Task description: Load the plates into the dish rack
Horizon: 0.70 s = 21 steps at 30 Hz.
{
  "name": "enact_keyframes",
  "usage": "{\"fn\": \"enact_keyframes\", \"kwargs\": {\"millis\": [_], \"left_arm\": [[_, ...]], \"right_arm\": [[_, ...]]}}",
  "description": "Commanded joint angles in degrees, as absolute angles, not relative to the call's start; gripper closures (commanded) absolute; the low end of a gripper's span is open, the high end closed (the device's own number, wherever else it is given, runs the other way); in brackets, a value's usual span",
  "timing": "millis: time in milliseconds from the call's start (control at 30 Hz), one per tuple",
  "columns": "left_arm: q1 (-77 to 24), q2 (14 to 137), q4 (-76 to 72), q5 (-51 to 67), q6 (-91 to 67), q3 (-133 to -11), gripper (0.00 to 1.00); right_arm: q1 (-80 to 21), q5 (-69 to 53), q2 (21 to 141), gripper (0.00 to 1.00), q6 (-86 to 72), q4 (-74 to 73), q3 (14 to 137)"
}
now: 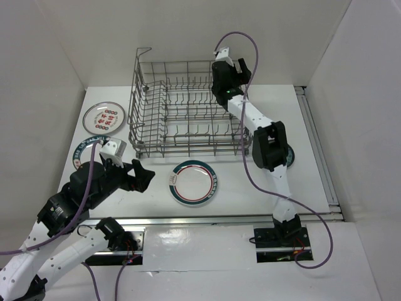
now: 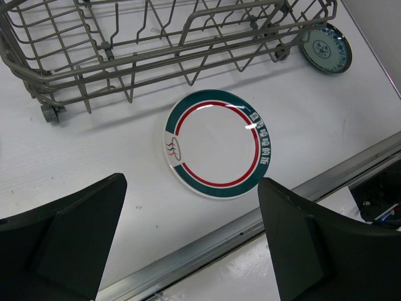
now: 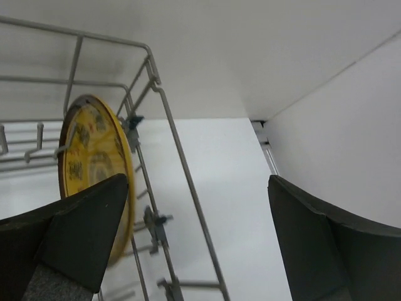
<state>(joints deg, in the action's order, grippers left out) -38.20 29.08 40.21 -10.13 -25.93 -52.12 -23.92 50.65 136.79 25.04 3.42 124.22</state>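
The grey wire dish rack (image 1: pixel 182 106) stands at the back middle of the table. A yellow-brown plate (image 3: pixel 94 157) stands upright in it at its right end, just left of my right gripper (image 3: pixel 197 232), which is open and empty over the rack's far right corner (image 1: pixel 220 93). A white plate with a green rim and red ring (image 1: pixel 193 182) lies flat in front of the rack. My left gripper (image 1: pixel 145 177) is open and empty just left of it; the left wrist view shows it ahead of the jaws (image 2: pixel 213 144).
A white plate with red marks (image 1: pixel 104 116) lies left of the rack. Another green-rimmed plate (image 1: pixel 83 149) lies partly under my left arm. A small teal plate (image 2: pixel 326 47) lies by the rack's right end, behind my right arm. White walls enclose the table.
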Motion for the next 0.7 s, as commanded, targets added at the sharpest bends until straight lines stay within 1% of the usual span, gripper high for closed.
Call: {"fn": "enact_keyframes", "kwargs": {"millis": [0,33,67,133,167,200,233,300,333,367,433,467,533,567,600,667], "left_arm": [[-38.41,29.09,37.44,-9.67,-26.89,-52.12,0.00],[-38.41,29.09,37.44,-9.67,-26.89,-52.12,0.00],[-38.41,29.61,37.44,-9.67,-26.89,-52.12,0.00],[-38.41,29.62,37.44,-9.67,-26.89,-52.12,0.00],[-38.41,30.23,37.44,-9.67,-26.89,-52.12,0.00],[-38.41,30.23,37.44,-9.67,-26.89,-52.12,0.00],[-38.41,30.23,37.44,-9.67,-26.89,-52.12,0.00],[-38.41,29.71,37.44,-9.15,-26.89,-52.12,0.00],[-38.41,29.71,37.44,-9.14,-26.89,-52.12,0.00],[-38.41,29.71,37.44,-9.14,-26.89,-52.12,0.00],[-38.41,29.71,37.44,-9.14,-26.89,-52.12,0.00],[-38.41,29.71,37.44,-9.14,-26.37,-52.12,0.00],[-38.41,29.71,37.44,-8.61,-26.37,-52.12,0.00],[-38.41,29.71,37.44,-8.61,-26.37,-52.12,0.00],[-38.41,29.71,37.44,-8.61,-26.37,-52.12,0.00],[-38.41,29.18,37.44,-8.61,-26.37,-52.12,0.00]], "right_arm": [[-25.40,54.58,121.32,0.00,18.49,-3.82,122.53],[-25.40,53.01,118.33,0.00,10.37,-8.83,122.52],[-25.40,51.26,111.17,0.00,6.89,-16.79,120.52],[-25.66,50.27,102.61,0.00,3.35,-18.63,108.16],[-26.36,51.14,93.87,0.00,3.34,-18.11,102.89],[-27.32,52.54,89.95,0.00,3.34,-18.11,93.70],[-28.99,55.43,82.17,0.00,2.73,-18.11,89.60],[-29.61,56.07,74.04,0.00,-2.16,-20.72,80.30],[-27.70,52.68,71.13,0.00,-10.11,-24.83,79.72],[-26.55,51.95,67.62,0.00,-13.24,-33.05,79.72],[-26.54,50.63,64.62,0.00,-17.21,-37.78,76.74],[-27.85,52.54,61.82,0.00,-20.10,-41.19,74.64],[-28.39,55.62,60.30,0.00,-27.56,-48.31,74.62],[-28.39,55.63,59.60,0.00,-36.47,-51.99,73.92],[-28.39,53.46,57.15,0.00,-39.08,-54.90,73.05],[-28.39,48.53,53.46,0.00,-42.43,-53.54,65.95]]}}
